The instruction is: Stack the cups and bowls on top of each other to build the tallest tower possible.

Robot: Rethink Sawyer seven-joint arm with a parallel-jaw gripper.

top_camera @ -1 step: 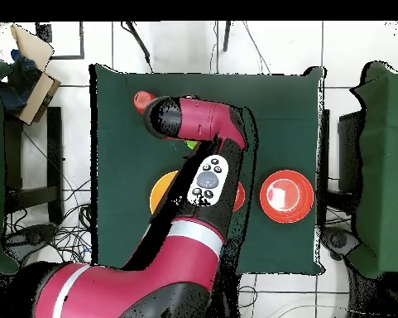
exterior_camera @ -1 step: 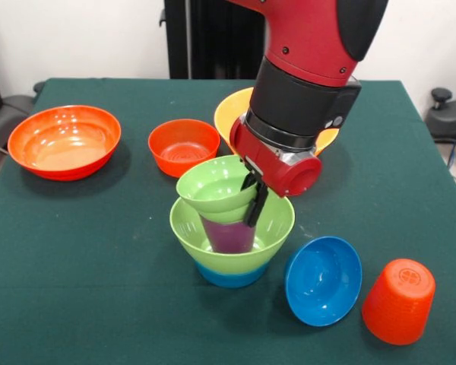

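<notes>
tapered orange-red cup (exterior_camera @ -1 step: 398,301), glossy dark blue bowl (exterior_camera @ -1 step: 323,280)

Overhead: arm (top_camera @ -1 step: 198,178) is covering tower, most bowls. Front: purple cup (exterior_camera @ -1 step: 229,236) is showing only partly inside green bowl (exterior_camera @ -1 step: 232,228); yellow bowl (exterior_camera @ -1 step: 235,110) half hidden.

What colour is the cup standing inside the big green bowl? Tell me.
Purple. The cup shows best in the front view, beneath the small green bowl.

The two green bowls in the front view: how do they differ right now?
The small green bowl sits tilted on the purple cup, with the gripper at its rim; the large green bowl sits level, lower, around that cup, on the light blue bowl. Both are light green, glossy and open side up.
</notes>
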